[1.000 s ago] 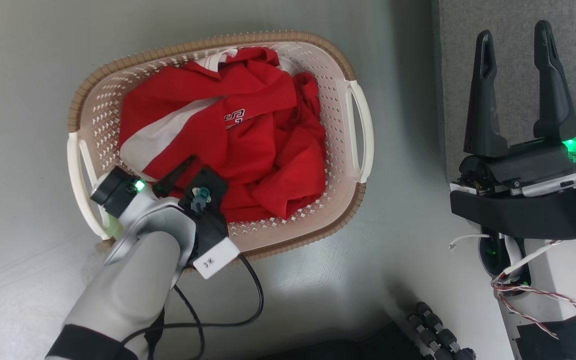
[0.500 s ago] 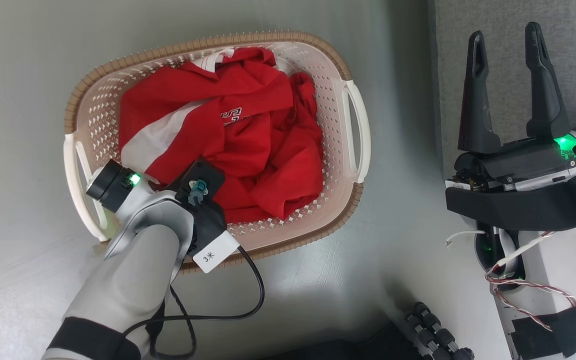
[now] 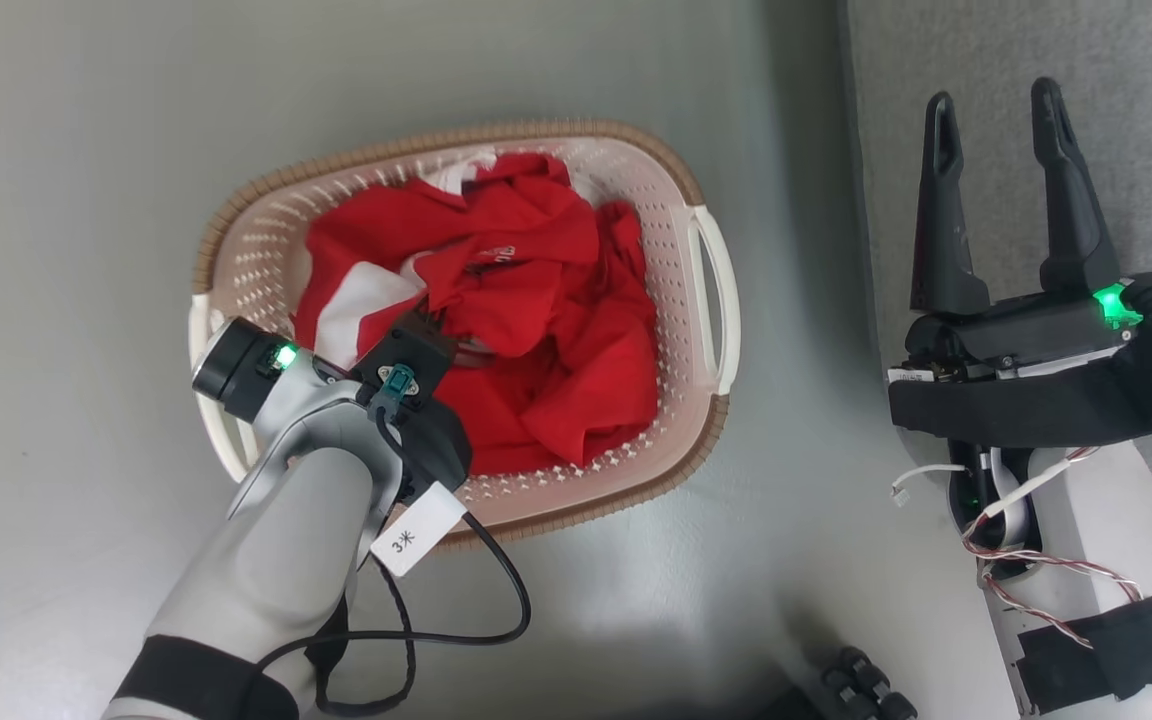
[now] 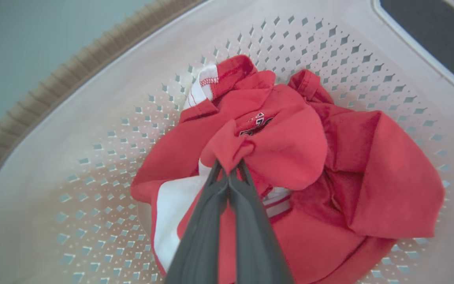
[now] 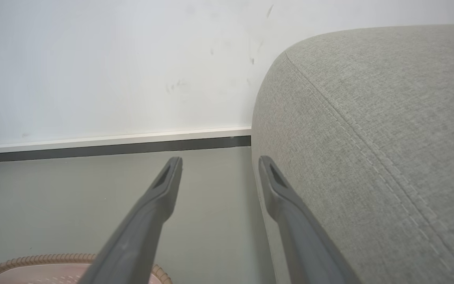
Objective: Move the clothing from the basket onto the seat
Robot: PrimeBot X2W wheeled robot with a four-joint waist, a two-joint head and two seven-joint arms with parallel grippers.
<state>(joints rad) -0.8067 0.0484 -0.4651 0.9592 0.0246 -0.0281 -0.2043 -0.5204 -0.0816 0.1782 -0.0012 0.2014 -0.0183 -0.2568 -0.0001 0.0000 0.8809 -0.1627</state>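
Note:
The cream basket with a brown rim stands on the grey floor, holding the red clothing with white stripes. My left gripper reaches into the basket from its near left side and is shut, pinching a raised fold of the clothing beside its printed lettering. In the head view the wrist covers the left fingers. My right gripper is open and holds nothing, its fingers over the edge of the grey seat. In the right wrist view, the right gripper points along the seat towards the wall.
A black cable hangs in a loop beside the left forearm. A white wall with a dark baseboard runs behind the seat. The basket's rim shows at the bottom of the right wrist view. Open floor lies between basket and seat.
My left gripper has shut on the clothing and bunched the fabric up towards itself. The head camera has shifted, so the whole picture sits lower. The right gripper stays open.

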